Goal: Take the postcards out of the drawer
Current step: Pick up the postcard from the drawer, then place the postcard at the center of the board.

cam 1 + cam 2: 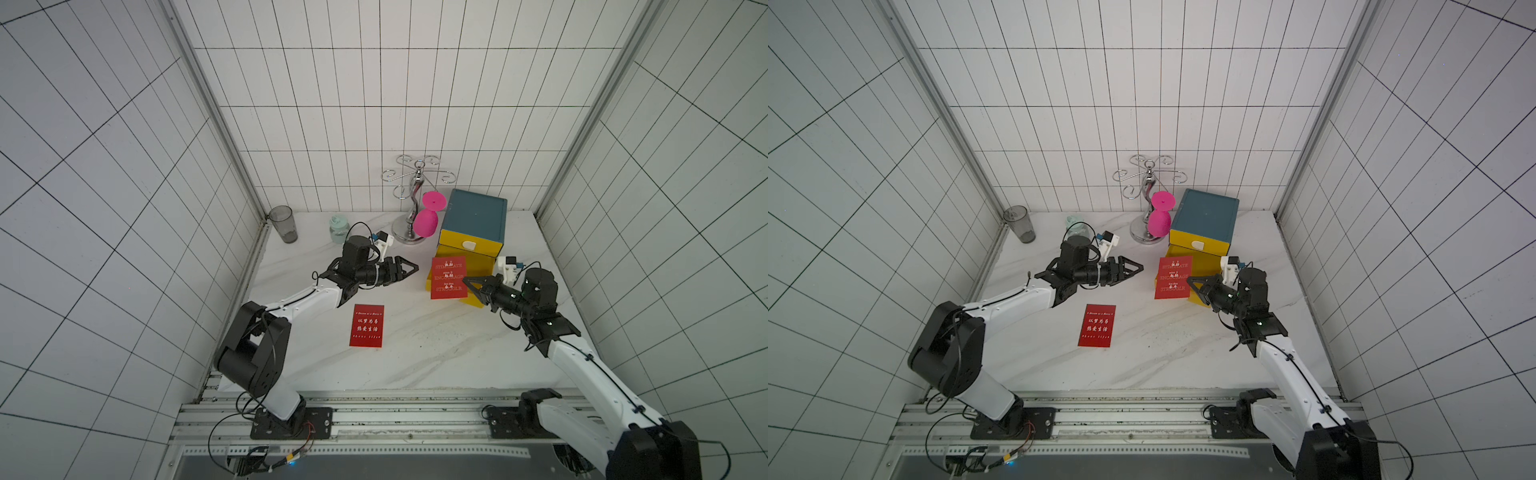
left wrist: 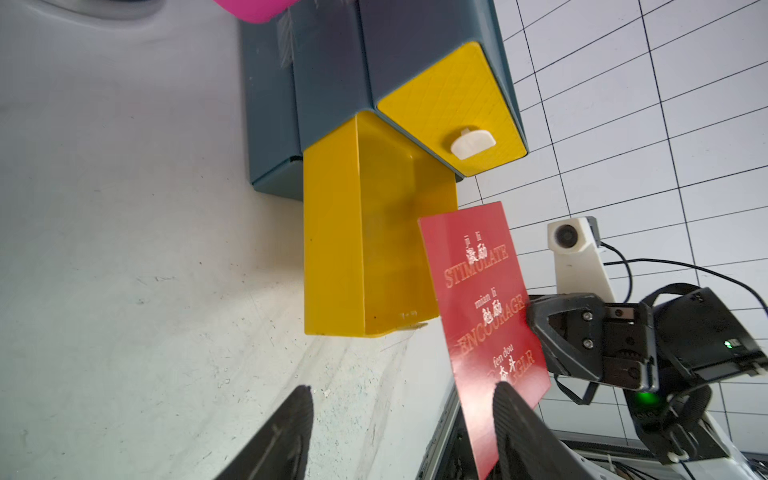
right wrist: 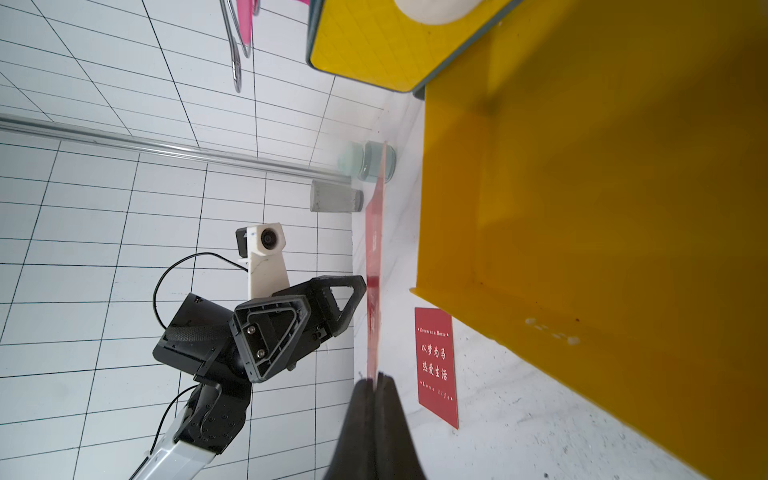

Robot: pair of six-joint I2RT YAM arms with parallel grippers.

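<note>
The step in hand is lifting a card out. In a top view the right claw (image 1: 467,281) is pressed together on one edge of a red postcard (image 1: 449,277), pinching it lettered face up and somewhat tilted. The card is in the air over the pulled-out lower drawer (image 1: 482,266) and looks raised clear of its rim. The right wrist view shows the card running edge-on out from between the two fingers (image 3: 361,419). A second postcard (image 1: 366,326) lies flat, lettering up, on the marble surface (image 1: 436,357), between the two arms and well apart from the teal and yellow cabinet (image 1: 473,214). The left claw (image 1: 412,268) is spread and holds nothing. It hangs above the surface just beside the held card's free edge and points at it; whether a fingertip touches the card cannot be told. The open drawer's inside looks bare in both wrist views, no third card shows anywhere, and the upper drawer (image 1: 453,240) is shut, so the task seems well along. The next move could go two ways. The right arm could carry the card sideways off the drawer and lower it flat onto open surface near the one lying there before letting go. Or it could hand over to the left claw, which would have to close on the free edge before the right one releases. A thin card pinched by one edge may swing or slip, so a slow move seems wise.
</note>
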